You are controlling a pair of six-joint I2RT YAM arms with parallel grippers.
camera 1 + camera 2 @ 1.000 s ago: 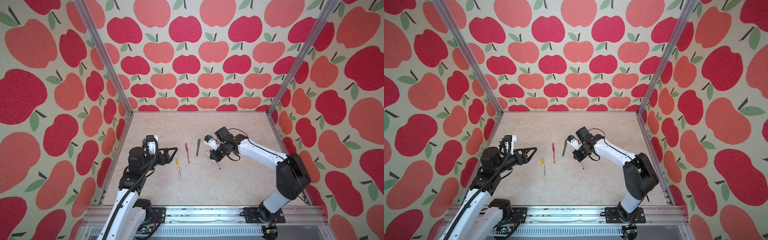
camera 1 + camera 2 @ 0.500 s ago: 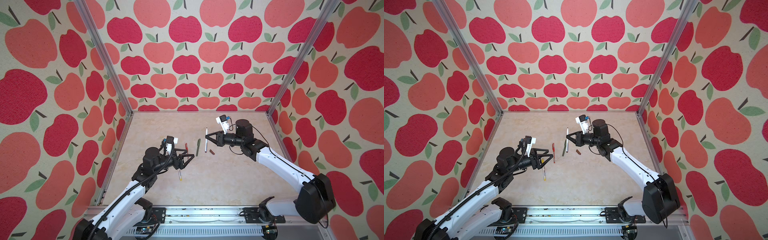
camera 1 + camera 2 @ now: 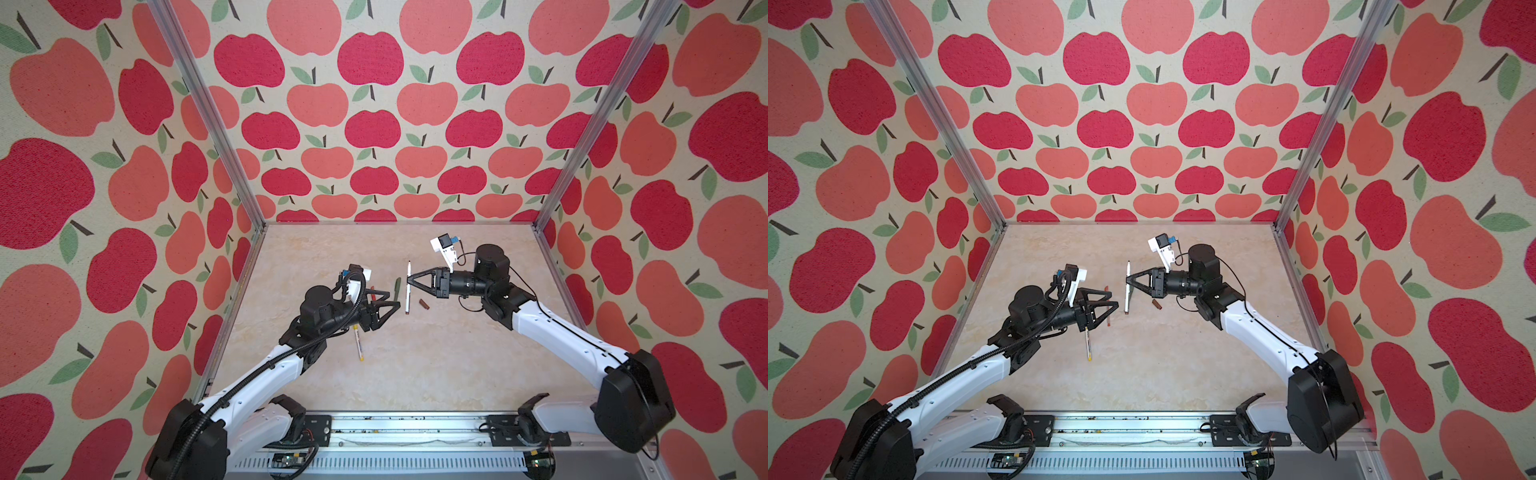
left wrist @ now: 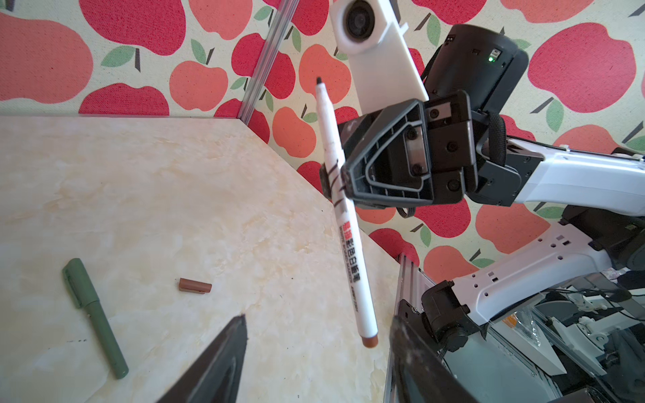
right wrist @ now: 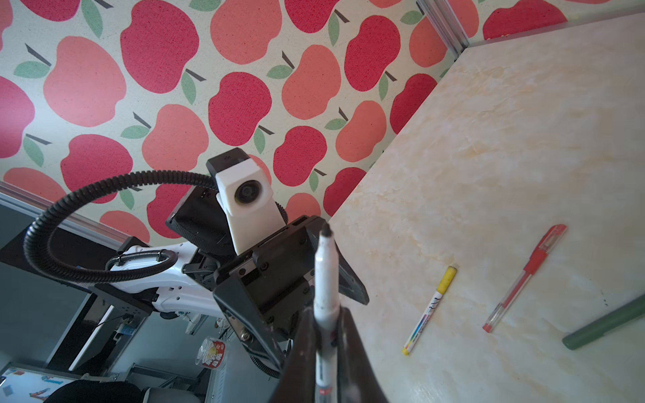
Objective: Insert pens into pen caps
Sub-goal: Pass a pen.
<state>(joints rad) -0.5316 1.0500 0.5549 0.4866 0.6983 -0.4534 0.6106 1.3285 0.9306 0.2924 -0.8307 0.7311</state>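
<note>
My right gripper is shut on the white-barrelled, brown-ended pen. It holds the pen near mid-barrel, roughly upright above the table, uncapped dark tip up. My left gripper is open and faces it. The pen's brown lower end hangs just beyond the left fingertips without touching them. The maroon-brown pen cap lies loose on the table under the right gripper.
Three pens lie on the table with their caps on: a dark green one, a red one and a yellow one. The left arm partly hides the red one in both top views. Apple-patterned walls enclose the marble-look table.
My right arm has lifted the white pen off the table and turned to face left. My left arm has reached right toward the pen, and its jaws have narrowed somewhat.
</note>
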